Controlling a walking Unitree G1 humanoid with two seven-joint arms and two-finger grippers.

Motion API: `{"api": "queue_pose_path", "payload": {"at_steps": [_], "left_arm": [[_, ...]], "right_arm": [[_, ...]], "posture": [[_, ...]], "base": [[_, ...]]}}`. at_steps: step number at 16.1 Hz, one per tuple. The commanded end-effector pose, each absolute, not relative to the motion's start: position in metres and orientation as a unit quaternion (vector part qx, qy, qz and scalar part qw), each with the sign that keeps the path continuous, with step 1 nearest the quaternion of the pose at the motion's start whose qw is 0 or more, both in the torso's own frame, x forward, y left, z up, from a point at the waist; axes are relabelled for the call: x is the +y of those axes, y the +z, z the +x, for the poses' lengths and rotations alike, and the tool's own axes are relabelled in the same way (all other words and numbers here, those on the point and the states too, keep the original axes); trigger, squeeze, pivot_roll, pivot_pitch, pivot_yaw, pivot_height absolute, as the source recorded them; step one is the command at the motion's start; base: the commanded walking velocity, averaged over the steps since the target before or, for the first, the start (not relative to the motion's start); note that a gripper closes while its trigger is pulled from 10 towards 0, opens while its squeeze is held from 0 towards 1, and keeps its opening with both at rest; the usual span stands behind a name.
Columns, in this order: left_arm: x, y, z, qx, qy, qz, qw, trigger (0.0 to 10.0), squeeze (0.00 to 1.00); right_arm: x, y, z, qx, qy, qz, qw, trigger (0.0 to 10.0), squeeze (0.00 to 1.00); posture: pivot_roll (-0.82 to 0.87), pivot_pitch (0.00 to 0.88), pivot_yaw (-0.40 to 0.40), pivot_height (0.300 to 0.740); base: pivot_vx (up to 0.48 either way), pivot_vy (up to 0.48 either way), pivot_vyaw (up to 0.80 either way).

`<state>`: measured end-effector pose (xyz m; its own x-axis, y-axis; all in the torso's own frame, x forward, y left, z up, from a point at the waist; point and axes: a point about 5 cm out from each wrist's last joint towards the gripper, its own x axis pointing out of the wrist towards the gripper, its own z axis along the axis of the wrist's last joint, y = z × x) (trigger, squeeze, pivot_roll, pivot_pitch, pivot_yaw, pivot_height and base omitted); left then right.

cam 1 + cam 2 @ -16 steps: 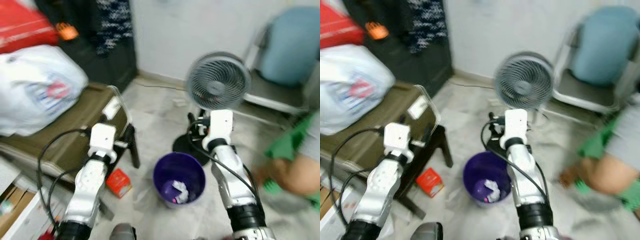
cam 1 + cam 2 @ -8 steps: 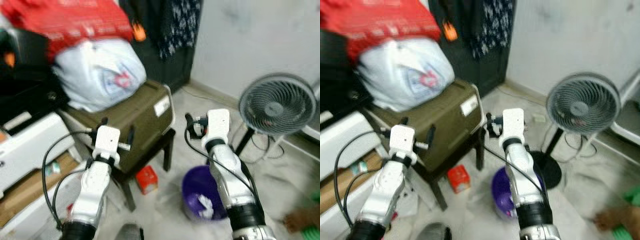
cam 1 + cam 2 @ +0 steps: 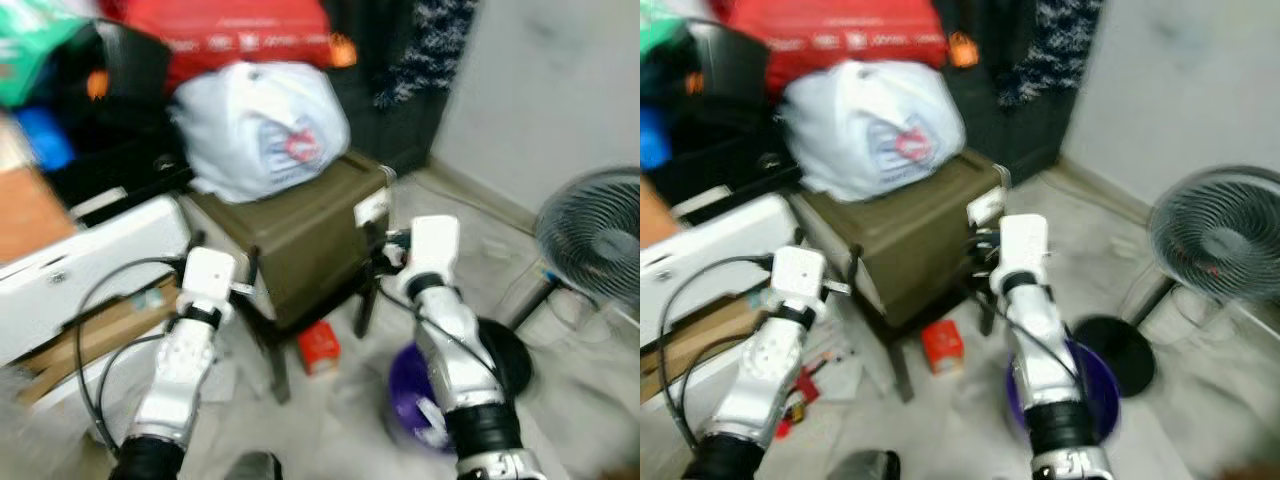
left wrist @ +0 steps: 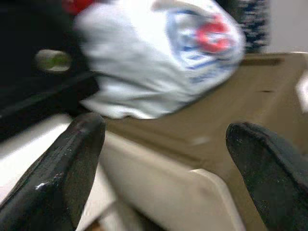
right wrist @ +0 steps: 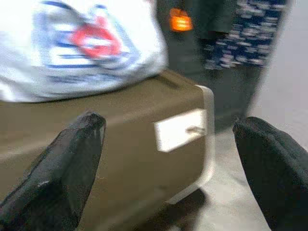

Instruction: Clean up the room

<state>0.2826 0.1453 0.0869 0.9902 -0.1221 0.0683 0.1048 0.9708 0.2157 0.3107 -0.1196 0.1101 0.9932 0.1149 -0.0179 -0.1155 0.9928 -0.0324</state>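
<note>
Leftward camera swing centres olive case [image 3: 300, 235] (white bag [image 3: 262, 128] atop).

No legible text anywhere, frames are motion-blurred. The white plastic bag [image 5: 72, 45] on the olive-green box carries a red-and-blue round logo with blue striping, characters unreadable. The big red bag [image 3: 835, 35] stacked above it has a line of white lettering along its side, too smeared to read. The white rectangular tag [image 5: 180, 129] on the olive-green box [image 5: 120, 159] front has a dark mark on it.
</note>
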Motion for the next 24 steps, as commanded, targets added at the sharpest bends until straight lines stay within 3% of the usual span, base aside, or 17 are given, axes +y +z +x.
{"api": "queue_pose_path", "payload": {"at_steps": [1,5,7,12,16,24], "left_arm": [[0.142,0.088,0.281,-0.043,-0.053,0.1,0.993,10.0,0.0],[0.153,0.089,0.278,-0.043,0.013,0.106,0.993,10.0,0.0],[0.159,0.093,0.273,-0.05,0.003,0.1,0.994,10.0,0.0],[0.186,0.09,0.243,-0.034,0.033,0.116,0.992,10.0,0.0],[0.181,0.09,0.244,-0.029,0.022,0.114,0.993,10.0,0.0],[0.162,0.095,0.249,-0.036,-0.037,0.098,0.994,10.0,0.0]], "right_arm": [[-0.123,0.114,0.311,0.0,0.052,-0.018,0.999,10.0,0.0],[-0.124,0.108,0.303,0.001,0.042,-0.024,0.999,10.0,0.0],[-0.129,0.106,0.299,0.0,0.04,-0.044,0.998,10.0,0.0],[-0.147,0.102,0.275,0.009,0.033,-0.054,0.998,10.0,0.0],[-0.143,0.098,0.264,0.017,0.041,-0.055,0.997,10.0,0.0],[-0.142,0.1,0.271,0.022,0.037,-0.053,0.998,10.0,0.0]], "posture": [[0.03,0.0,0.008,0.74],[0.03,0.0,0.015,0.74],[0.04,0.0,0.012,0.74],[0.05,0.0,0.002,0.74],[0.04,0.0,0.002,0.74],[0.05,0.0,0.001,0.74]], "base": [[0.0,0.0,0.8],[0.0,0.0,0.4],[0.0,0.0,0.0],[0.0,0.0,0.64],[0.0,0.0,0.6],[0.064,0.0,0.0]]}}
